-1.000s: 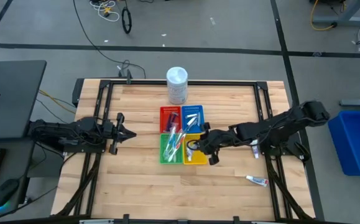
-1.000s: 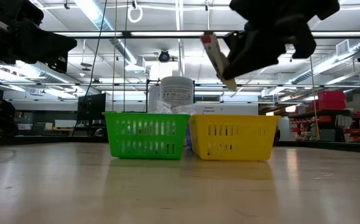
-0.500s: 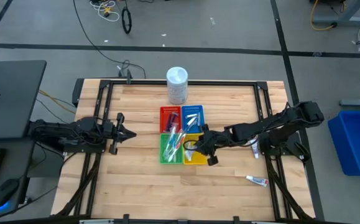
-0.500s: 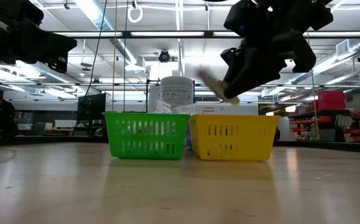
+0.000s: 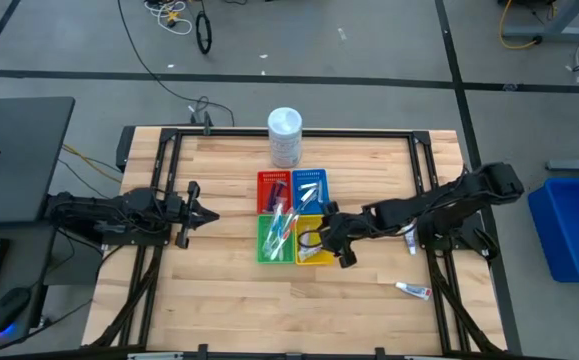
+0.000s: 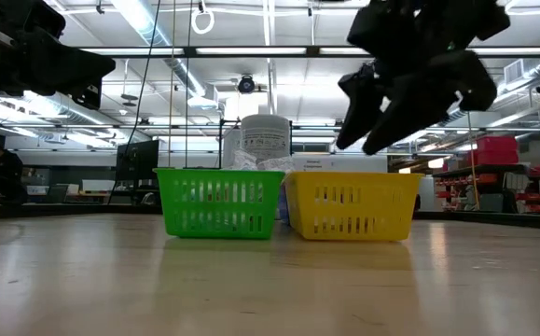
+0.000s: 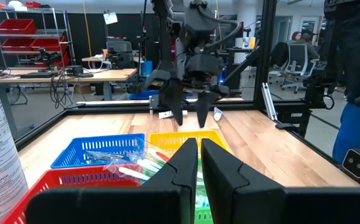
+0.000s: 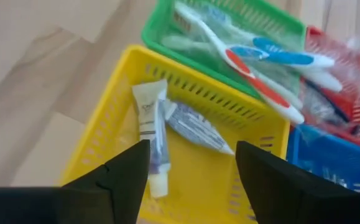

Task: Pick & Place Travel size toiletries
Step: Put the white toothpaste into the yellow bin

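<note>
My right gripper (image 5: pixel 321 238) hangs open and empty above the yellow tray (image 5: pixel 326 258); in the low view it (image 6: pixel 368 138) stands clear of the tray's rim (image 6: pixel 349 177). In the yellow tray lie a small white squeeze tube (image 8: pixel 150 135), flat on the floor, and a silvery sachet (image 8: pixel 198 128) beside it. Toothbrushes (image 8: pixel 254 68) lie in the green tray (image 5: pixel 263 247). My left gripper (image 5: pixel 193 212) waits shut at the table's left, holding nothing.
Red tray (image 5: pixel 265 181) and blue tray (image 5: pixel 314 178) stand behind the green and yellow ones, with a tall white tub (image 5: pixel 285 137) at the far edge. Two more small tubes (image 5: pixel 410 238) (image 5: pixel 415 290) lie on the bare wood at the right.
My right gripper has opened over the yellow tray and let go of the white tube. The tube, held upright a second ago, tipped over and dropped into the tray, where it now lies flat.
</note>
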You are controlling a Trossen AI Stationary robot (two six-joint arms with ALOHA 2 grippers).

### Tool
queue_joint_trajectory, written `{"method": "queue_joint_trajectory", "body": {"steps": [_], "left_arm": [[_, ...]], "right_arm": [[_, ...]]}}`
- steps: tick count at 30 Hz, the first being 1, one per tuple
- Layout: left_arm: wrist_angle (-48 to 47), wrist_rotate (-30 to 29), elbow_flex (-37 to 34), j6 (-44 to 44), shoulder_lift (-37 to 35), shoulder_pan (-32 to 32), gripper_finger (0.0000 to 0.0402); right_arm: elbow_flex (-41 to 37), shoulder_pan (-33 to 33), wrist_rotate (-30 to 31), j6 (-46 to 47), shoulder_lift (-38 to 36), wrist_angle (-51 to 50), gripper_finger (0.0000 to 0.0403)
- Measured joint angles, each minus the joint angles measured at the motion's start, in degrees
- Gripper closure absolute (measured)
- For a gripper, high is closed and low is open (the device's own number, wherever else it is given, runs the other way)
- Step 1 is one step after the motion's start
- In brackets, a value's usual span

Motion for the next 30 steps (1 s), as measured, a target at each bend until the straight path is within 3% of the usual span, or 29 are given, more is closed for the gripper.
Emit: {"method": "queue_joint_trajectory", "body": {"steps": [6, 16, 24, 30], "left_arm": [[0.02, -0.01, 0.01, 0.00, 0.01, 0.00, 0.0374], [0.00, 0.00, 0.02, -0.01, 0.01, -0.01, 0.0374], [0.01, -0.02, 0.02, -0.01, 0.01, -0.01, 0.0374], [0.00, -0.02, 0.00, 0.00, 0.02, 0.00, 0.0374]], "right_arm": [[-0.02, 3.60, 2.28, -0.86, -5.32, -2.76, 0.0152], [-0.02, 8.06, 2.39, 0.82, -9.91, -8.67, 0.0193], [-0.02, 12.04, 2.36, 11.75, -10.02, -15.37, 0.0215], [-0.02, 15.76, 1.82, 21.13, -10.02, -19.55, 0.0202]]}}
